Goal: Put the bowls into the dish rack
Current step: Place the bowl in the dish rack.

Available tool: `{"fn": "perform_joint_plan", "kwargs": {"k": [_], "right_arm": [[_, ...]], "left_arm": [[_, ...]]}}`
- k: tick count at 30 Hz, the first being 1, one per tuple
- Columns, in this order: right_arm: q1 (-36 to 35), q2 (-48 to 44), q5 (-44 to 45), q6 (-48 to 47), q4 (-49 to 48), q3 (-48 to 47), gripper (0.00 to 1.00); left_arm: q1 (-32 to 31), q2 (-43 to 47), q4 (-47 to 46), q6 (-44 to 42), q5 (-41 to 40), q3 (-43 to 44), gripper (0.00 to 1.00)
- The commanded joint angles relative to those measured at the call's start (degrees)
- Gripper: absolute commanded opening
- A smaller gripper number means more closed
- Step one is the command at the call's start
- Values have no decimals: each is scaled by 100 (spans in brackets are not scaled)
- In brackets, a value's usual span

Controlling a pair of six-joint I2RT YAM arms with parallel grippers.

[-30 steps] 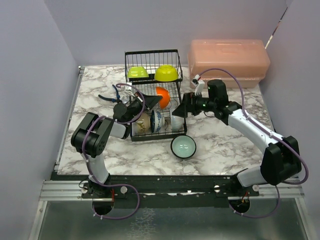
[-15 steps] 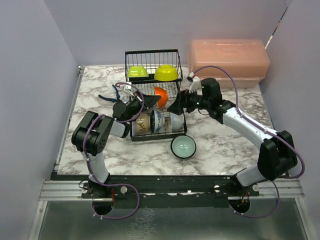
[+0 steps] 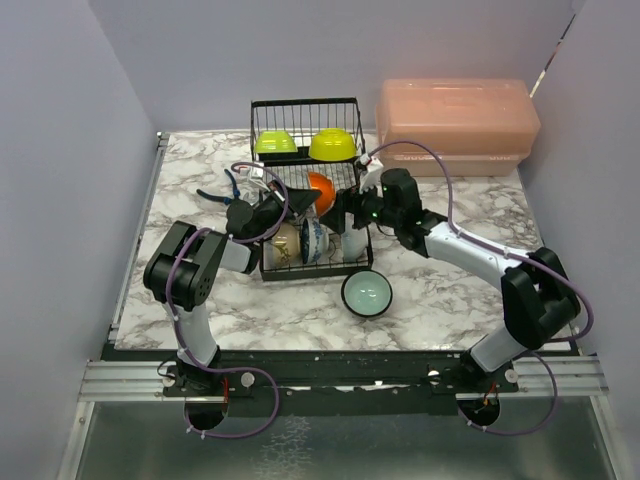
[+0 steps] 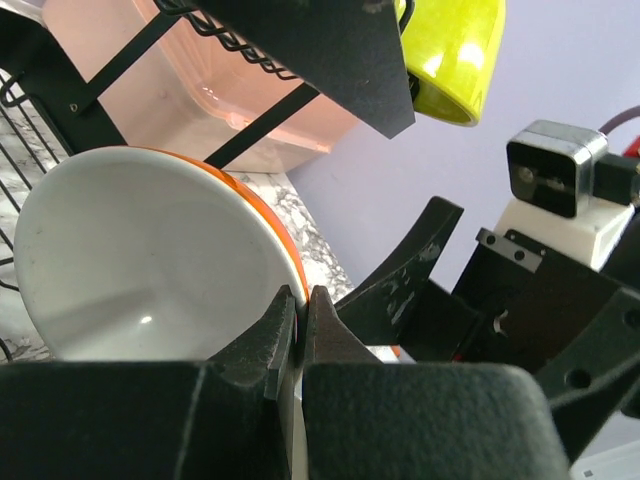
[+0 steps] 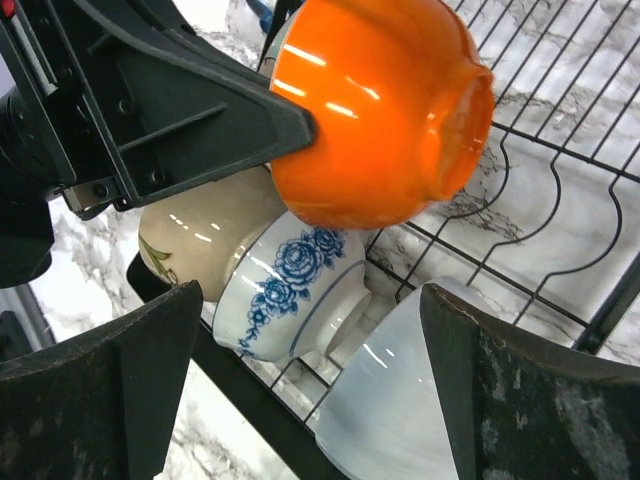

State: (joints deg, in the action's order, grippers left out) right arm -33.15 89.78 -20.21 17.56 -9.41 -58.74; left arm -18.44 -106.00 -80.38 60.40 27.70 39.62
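The black wire dish rack (image 3: 262,108) stands mid-table with two yellow-green bowls (image 3: 275,145) (image 3: 333,146) on its upper shelf. My left gripper (image 4: 302,300) is shut on the rim of the small orange bowl (image 4: 140,260), holding it tilted over the lower tier (image 3: 323,190). Below it in the slots stand a beige-patterned bowl (image 5: 200,245), a blue-patterned bowl (image 5: 290,280) and a white bowl (image 5: 400,400). My right gripper (image 5: 310,295) is open at the rack's right side, just below the orange bowl (image 5: 370,110). A pale teal bowl (image 3: 367,293) sits on the table in front of the rack.
A pink translucent lidded box (image 3: 455,125) stands at the back right. A blue-handled tool (image 3: 225,190) lies on the marble table left of the rack. The rack's wires (image 5: 560,230) run close under my right gripper.
My right arm has swung left, bringing its open gripper up to the rack beside the orange bowl. The left gripper and the orange bowl have stayed where they were.
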Motion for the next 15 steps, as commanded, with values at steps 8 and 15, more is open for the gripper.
{"fn": "perform_joint_plan", "kwargs": {"k": [8,15], "right_arm": [[-790,479,2670,-1002,-683,-152,97],[-865,815,2925,-1376,-961,-346,99]], "left_arm": [[64,-106,282,764,-155,284,0],[68,-98,286,895,-23,331,0]]}}
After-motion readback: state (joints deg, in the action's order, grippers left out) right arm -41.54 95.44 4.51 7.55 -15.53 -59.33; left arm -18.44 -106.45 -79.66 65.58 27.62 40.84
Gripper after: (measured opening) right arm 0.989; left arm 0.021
